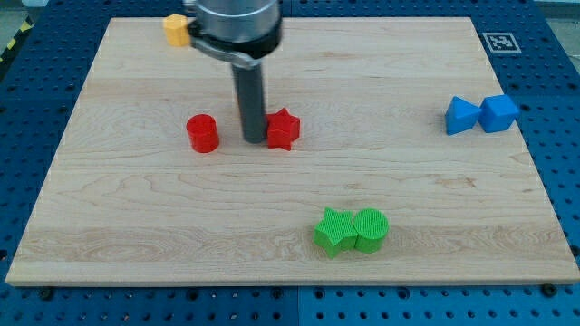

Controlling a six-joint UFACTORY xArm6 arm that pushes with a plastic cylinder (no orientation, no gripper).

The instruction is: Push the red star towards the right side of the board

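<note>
The red star [284, 129] lies a little left of the board's middle, in the upper half. My tip [255, 139] is at the star's left edge, touching or nearly touching it. A red cylinder [203, 133] stands to the left of the tip, apart from it. The dark rod comes down from the arm at the view's top.
A blue triangular block [461, 116] and a blue cube [499, 113] sit together near the board's right edge. A green star [335, 231] and a green cylinder [370, 228] touch near the bottom middle. A yellow block [175, 29] lies at the top left, partly hidden by the arm.
</note>
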